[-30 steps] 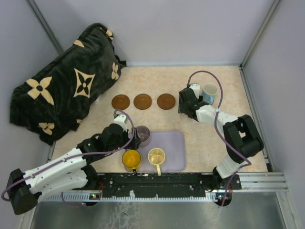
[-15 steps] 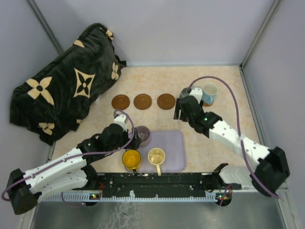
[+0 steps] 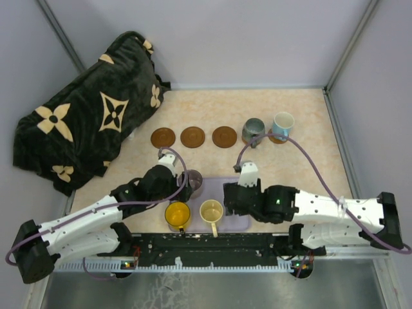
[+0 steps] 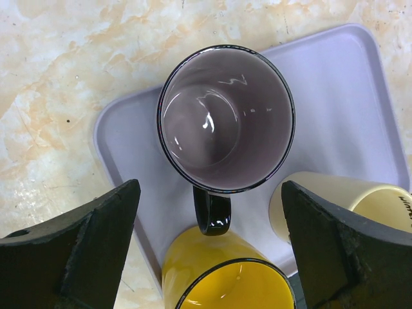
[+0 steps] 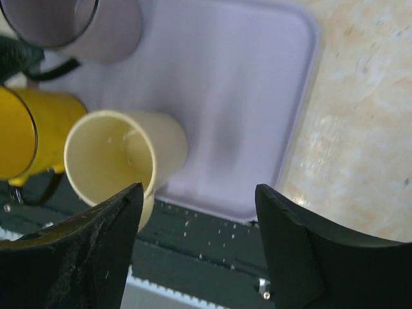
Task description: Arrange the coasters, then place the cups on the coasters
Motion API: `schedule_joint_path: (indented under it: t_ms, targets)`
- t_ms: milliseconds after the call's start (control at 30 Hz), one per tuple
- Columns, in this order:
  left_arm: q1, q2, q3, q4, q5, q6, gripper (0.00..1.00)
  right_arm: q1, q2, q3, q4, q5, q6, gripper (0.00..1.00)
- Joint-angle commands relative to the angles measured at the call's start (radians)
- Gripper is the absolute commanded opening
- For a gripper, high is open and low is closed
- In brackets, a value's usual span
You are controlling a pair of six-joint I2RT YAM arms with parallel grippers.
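- L gripper (image 4: pixel 209 193): fingers wide open, empty, above purple cup (image 4: pixel 225 116) at tray's (image 4: pixel 360 96) left end. Go lower, pinch wall by handle, lift clear of yellow cup (image 4: pixel 225 277).
- R gripper (image 5: pixel 198 193): open, empty, beside cream cup (image 5: pixel 122 151).
- Count: 5 cups (image 3: pixel 253 130), 3 on tray, 2 far right; 3 bare coasters (image 3: pixel 192 136) in far row.

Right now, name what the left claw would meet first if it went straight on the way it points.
Most likely the purple cup, centred ahead of the open left claw on the lavender tray; the yellow cup sits close by, though depth is unclear.
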State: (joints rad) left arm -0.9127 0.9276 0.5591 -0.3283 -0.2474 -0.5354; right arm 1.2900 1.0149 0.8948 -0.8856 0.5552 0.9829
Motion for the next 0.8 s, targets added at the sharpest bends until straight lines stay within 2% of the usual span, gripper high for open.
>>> schedule_joint_path:
  t_ms: [0, 167, 333, 467, 767]
  targets:
    - [0.004, -0.003, 0.039, 0.022, -0.012, -0.01, 0.97, 0.172, 0.057, 0.026, -0.124, 0.087, 0.242, 0.7]
    - [0.004, -0.037, 0.038, 0.004, -0.023, -0.017, 0.97, 0.317, 0.2, 0.093, -0.161, 0.116, 0.339, 0.71]
    - [0.004, -0.073, 0.019, -0.01, -0.023, -0.034, 0.97, 0.386, 0.32, 0.157, -0.185, 0.116, 0.397, 0.7]
    - [0.003, -0.113, 0.0, -0.02, -0.029, -0.047, 0.98, 0.406, 0.367, 0.177, -0.16, 0.108, 0.419, 0.69]
    - [0.004, -0.12, -0.015, -0.035, -0.047, -0.047, 0.98, 0.406, 0.457, 0.201, -0.093, 0.067, 0.35, 0.65]
